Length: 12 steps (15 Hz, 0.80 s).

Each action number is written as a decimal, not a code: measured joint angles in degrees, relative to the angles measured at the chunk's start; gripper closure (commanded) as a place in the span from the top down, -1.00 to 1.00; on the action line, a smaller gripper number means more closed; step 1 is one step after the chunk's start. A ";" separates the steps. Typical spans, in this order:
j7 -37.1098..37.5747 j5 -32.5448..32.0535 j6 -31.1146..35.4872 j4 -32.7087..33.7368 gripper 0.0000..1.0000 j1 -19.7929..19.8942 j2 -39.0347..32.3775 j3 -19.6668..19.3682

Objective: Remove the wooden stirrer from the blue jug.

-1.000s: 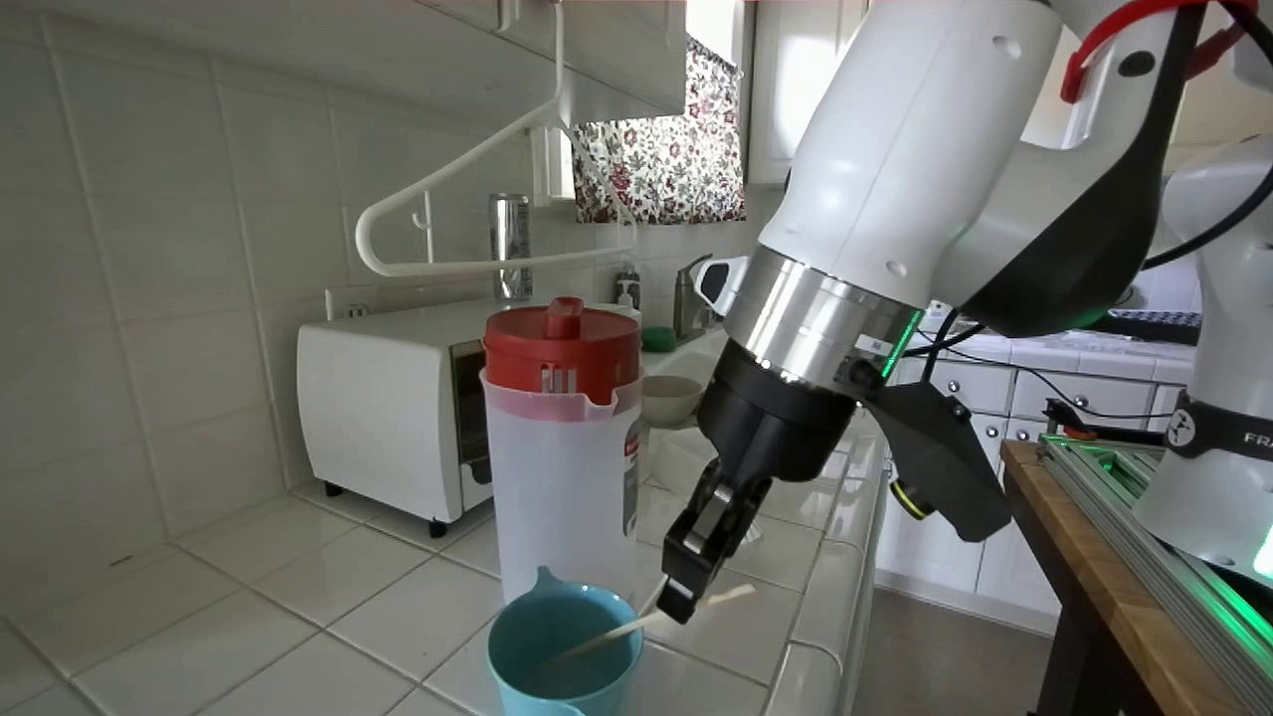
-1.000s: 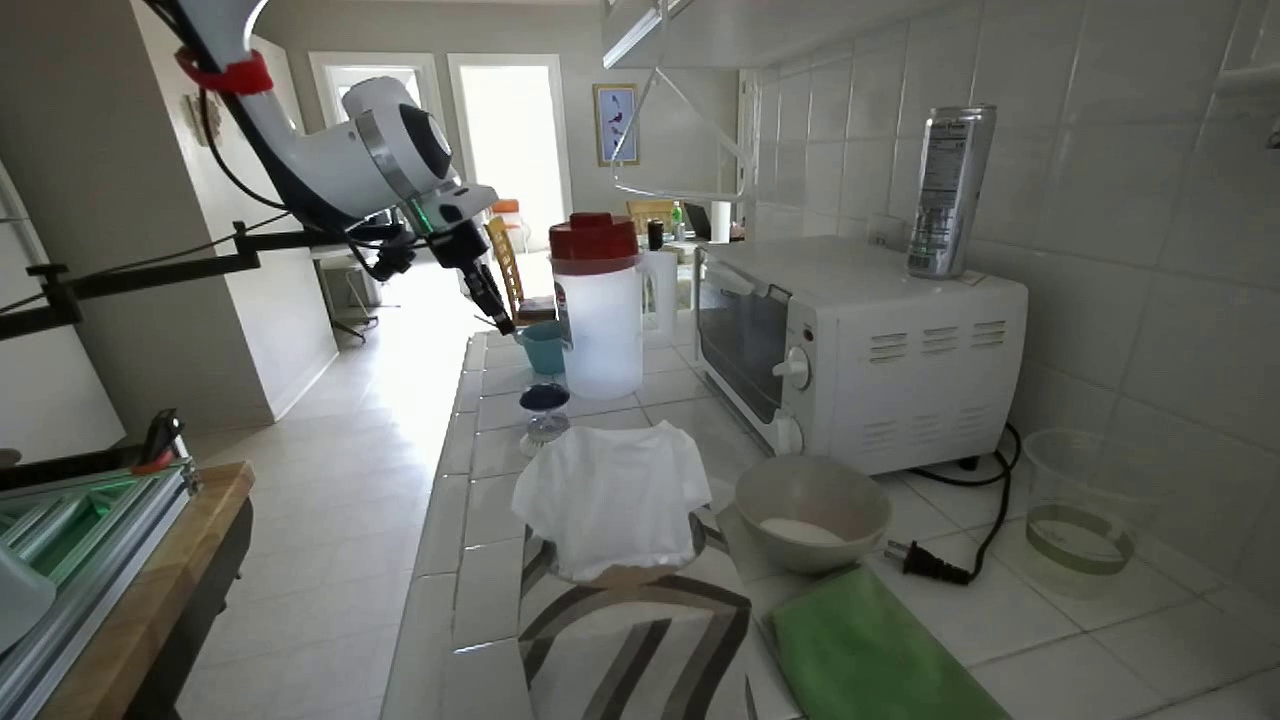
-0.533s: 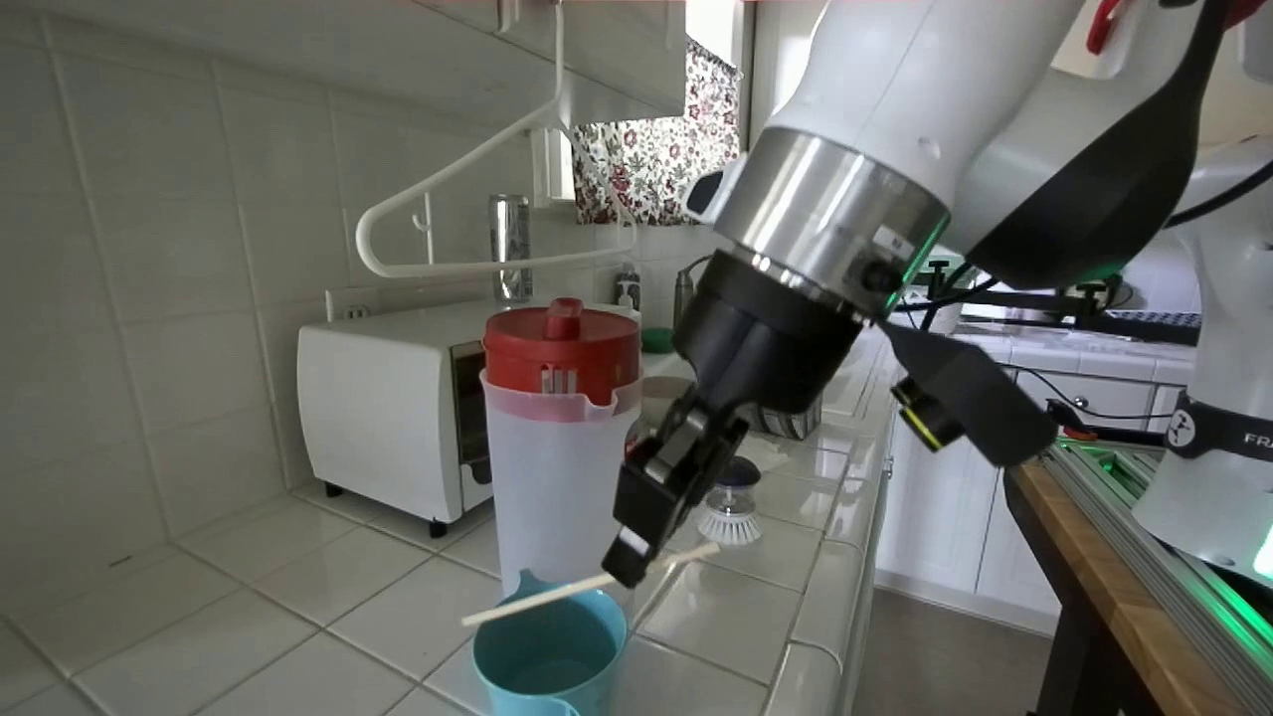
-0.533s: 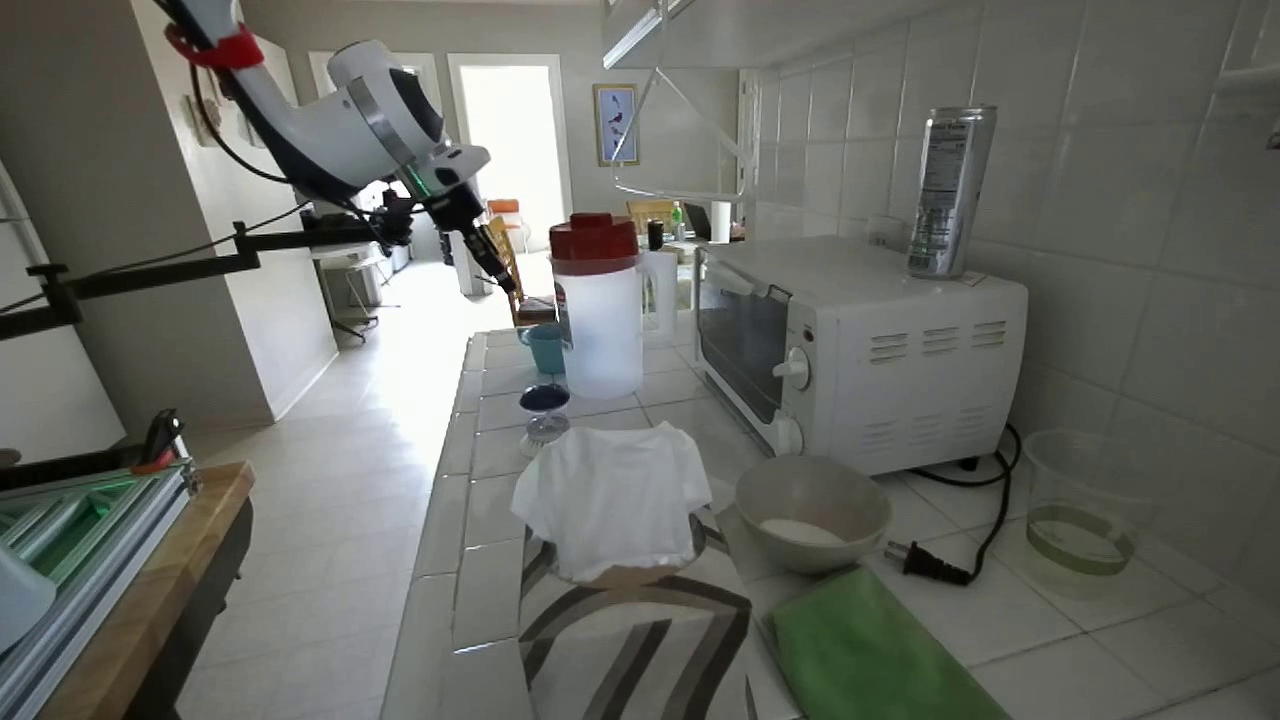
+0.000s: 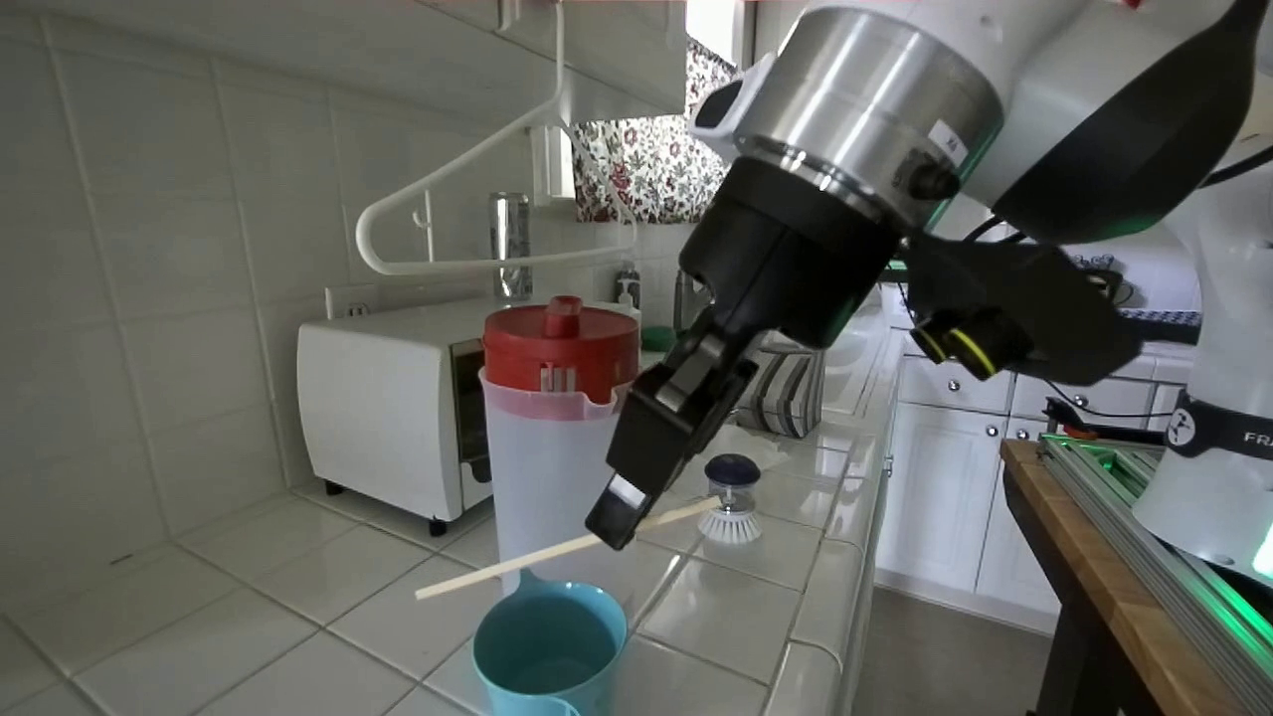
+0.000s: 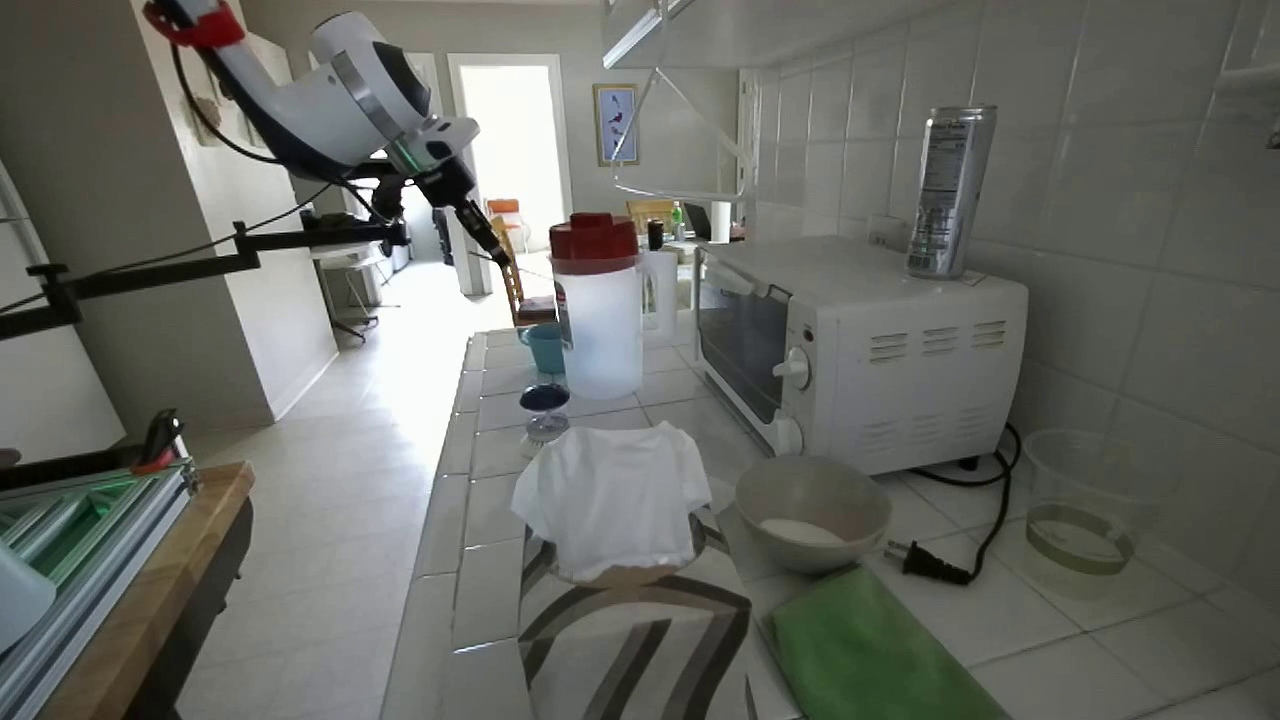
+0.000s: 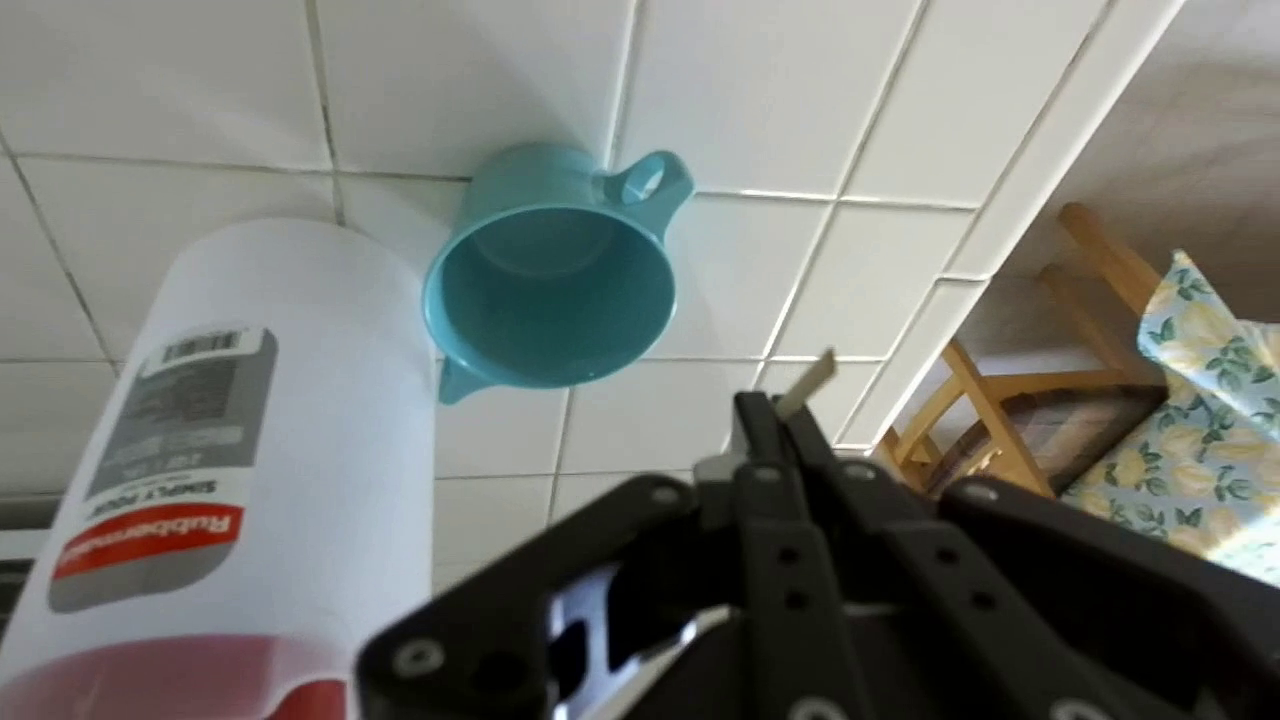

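The blue jug [image 5: 552, 625] stands upright on the tiled counter in front of the pitcher; it also shows in the wrist view [image 7: 560, 335] and in an exterior view [image 6: 546, 350]. My gripper [image 5: 615, 527] is shut on the wooden stirrer [image 5: 507, 566], which it holds crosswise, tilted, above the jug's rim and apart from it. The stick pokes out on both sides of the fingers in that exterior view. In the wrist view one short end of the stirrer [image 7: 808, 385] shows at the fingertips; the rest is hidden. The jug's inside holds no stick.
A tall pitcher with a red lid [image 5: 557, 467] stands close beside the jug. A white toaster oven [image 5: 383, 408] is behind it. A dish brush [image 5: 733, 497] stands near the counter edge [image 5: 825, 636]. A white hanger [image 5: 477, 267] hangs above. A bowl [image 6: 812, 510] is farther along.
My gripper has risen with the stirrer. The stirrer's lower end was inside the jug one second ago and is now above the rim. The jug shifted slightly at first, then stayed put.
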<state>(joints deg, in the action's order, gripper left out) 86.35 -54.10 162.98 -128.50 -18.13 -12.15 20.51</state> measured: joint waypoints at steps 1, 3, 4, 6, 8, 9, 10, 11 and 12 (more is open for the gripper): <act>-2.56 1.35 0.55 -0.40 -0.99 0.29 0.39 0.87; -9.97 6.12 0.82 -2.26 -0.99 1.59 1.68 3.28; -13.91 8.77 0.29 -3.77 -0.99 2.72 2.52 4.90; -21.59 13.98 -2.33 -7.00 -0.99 5.42 4.01 8.47; -29.23 19.80 -6.20 -9.18 -0.99 7.96 5.34 11.51; -33.06 22.79 -8.03 -9.68 -0.99 9.12 5.98 12.75; -36.96 25.97 -9.80 -9.80 -0.99 10.13 6.74 13.72; -40.89 29.24 -11.34 -9.77 -0.99 10.91 7.80 14.34; -44.93 32.61 -12.71 -9.68 -0.99 11.48 9.19 14.56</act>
<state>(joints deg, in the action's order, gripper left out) 41.42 -21.50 150.27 -138.17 -6.65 -2.96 35.08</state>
